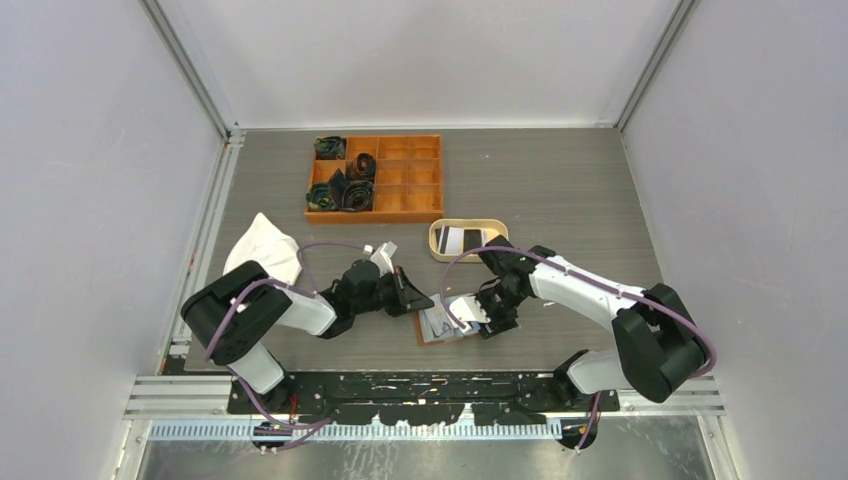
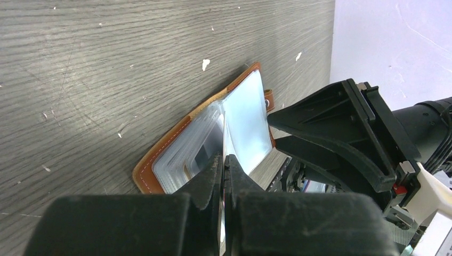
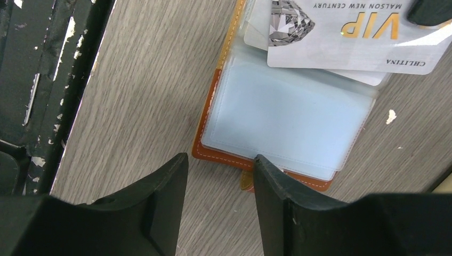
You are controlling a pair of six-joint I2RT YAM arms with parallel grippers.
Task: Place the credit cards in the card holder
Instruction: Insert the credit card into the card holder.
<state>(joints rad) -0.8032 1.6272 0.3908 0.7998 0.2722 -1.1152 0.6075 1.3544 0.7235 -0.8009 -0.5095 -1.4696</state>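
Brown leather card holder (image 3: 288, 114), open on grey table (image 3: 133, 106). My left end effector (image 2: 224, 168) is pinched on a white VIP card; my right end effector (image 3: 219, 162) has its jaws apart, empty. Step, as I judge it: inserting the white VIP card (image 3: 341, 32). Next move calls for sliding it squarely into the sleeve.

The open card holder (image 3: 282, 106) is shared by all views: seen from high overhead, and closely by both wrist cameras.
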